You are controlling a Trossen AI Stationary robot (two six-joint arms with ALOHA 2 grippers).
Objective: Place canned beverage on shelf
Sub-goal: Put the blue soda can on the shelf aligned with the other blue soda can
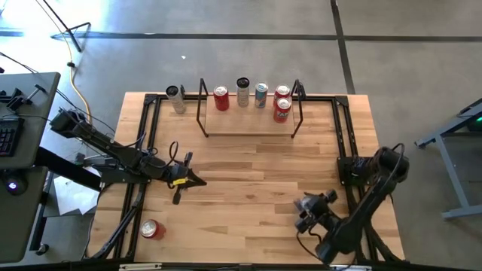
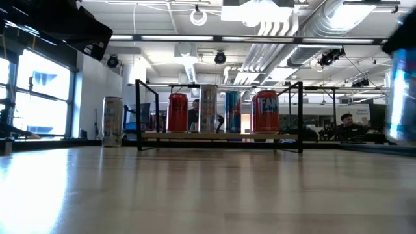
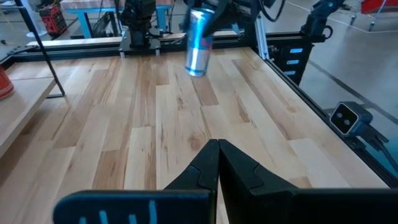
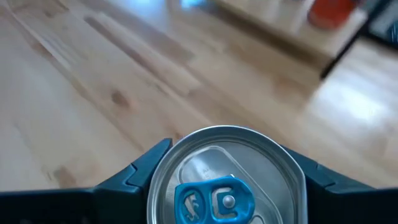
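Silver-and-blue can [image 4: 228, 180] sits clamped btwn the right gripper [image 4: 227, 186] fingers, lid w/ blue pull tab facing the wrist cam, dark fingers [image 4: 140, 168] pressed against both sides of the rim. High view puts the right gripper [image 1: 312, 211] at the near-right part of the wooden table [image 1: 248, 181], well apart from the shelf [image 1: 248, 134]. Left wrist view shows same can [image 3: 199, 40] held upright, lifted clear of the tabletop.

Shelf stands at the far edge, centre, light board w/ thin black rod ends. On it: red can [image 1: 221, 98], silver can [image 1: 242, 92], blue can [image 1: 260, 95], 2 more red cans at the right end [image 1: 282, 110]. One silver can [image 1: 176, 98] stands on the table just left of the shelf, outside the frame. Another red can [image 1: 152, 229] lies near the front-left corner.

Left gripper [image 1: 183, 181] hangs over the left-centre of the table, fingers [image 3: 211, 168] closed tip to tip, nothing held
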